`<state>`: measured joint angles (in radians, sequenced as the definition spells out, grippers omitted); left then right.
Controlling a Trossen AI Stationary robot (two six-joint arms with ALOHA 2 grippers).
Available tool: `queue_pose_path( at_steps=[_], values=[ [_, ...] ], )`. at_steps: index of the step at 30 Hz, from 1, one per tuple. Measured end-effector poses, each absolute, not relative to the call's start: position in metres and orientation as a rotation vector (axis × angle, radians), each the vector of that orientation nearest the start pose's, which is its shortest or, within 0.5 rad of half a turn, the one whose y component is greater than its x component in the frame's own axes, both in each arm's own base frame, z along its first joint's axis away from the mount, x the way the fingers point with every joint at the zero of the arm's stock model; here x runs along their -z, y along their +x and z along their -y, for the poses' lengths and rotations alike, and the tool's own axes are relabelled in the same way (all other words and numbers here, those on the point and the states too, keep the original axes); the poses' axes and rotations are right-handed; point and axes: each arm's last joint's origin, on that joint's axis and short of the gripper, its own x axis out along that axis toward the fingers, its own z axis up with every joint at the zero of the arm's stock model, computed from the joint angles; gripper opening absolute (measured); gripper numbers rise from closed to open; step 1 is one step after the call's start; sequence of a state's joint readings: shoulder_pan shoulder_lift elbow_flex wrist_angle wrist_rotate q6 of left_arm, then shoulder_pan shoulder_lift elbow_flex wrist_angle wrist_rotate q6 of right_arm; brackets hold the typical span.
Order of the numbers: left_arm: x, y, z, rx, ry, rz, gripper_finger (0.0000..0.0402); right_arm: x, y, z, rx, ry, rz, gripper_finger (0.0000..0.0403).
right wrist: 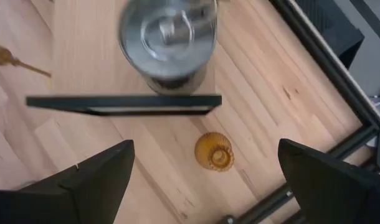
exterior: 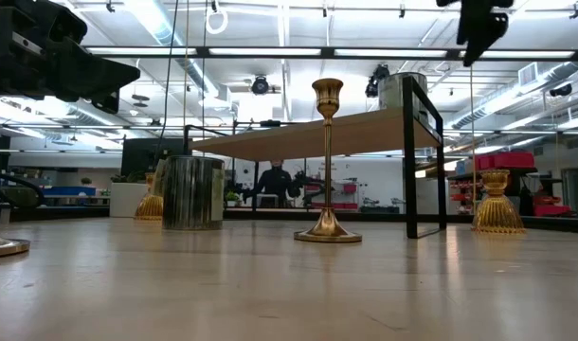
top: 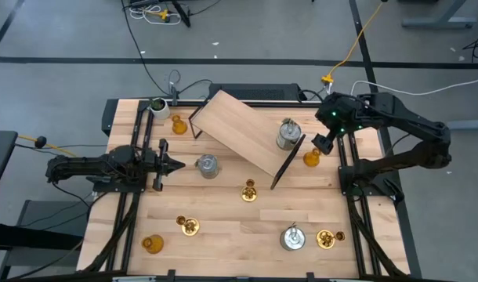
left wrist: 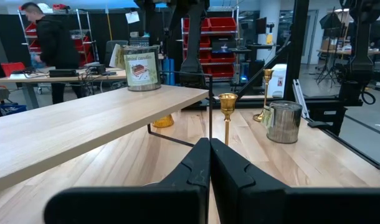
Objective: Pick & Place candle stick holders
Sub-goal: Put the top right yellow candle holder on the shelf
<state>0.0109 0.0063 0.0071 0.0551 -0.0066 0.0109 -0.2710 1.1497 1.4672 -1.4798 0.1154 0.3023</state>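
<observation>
Two arms on my feed: my right gripper [top: 325, 145] hangs wide open above the amber holder [top: 312, 158] by the wooden shelf's [top: 243, 129] black leg, while my left gripper [top: 176, 164] sits pinched shut, empty, near a silver cylinder [top: 208, 165].

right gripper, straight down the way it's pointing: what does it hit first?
Most likely the amber glass holder, which sits centred between the open right gripper fingers on the table, just past the shelf's black frame. Height above it is unclear.

Wooden shelf [top: 243, 129], potted plant [top: 157, 106]
</observation>
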Motion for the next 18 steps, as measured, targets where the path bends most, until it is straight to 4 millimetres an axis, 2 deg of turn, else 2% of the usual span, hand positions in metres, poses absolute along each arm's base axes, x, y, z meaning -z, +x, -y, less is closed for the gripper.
queue_pose_path(
  at_steps=[8,18],
  values=[
    [-0.171,0.097,-0.001,-0.018,0.011,0.056,0.0012,-0.344,0.143,0.043,0.543,0.383,-1.242,0.0398],
    [-0.171,0.098,-0.001,-0.018,0.011,0.056,0.0012,-0.301,0.137,0.041,0.512,0.34,-1.307,0.0398]
  ],
)
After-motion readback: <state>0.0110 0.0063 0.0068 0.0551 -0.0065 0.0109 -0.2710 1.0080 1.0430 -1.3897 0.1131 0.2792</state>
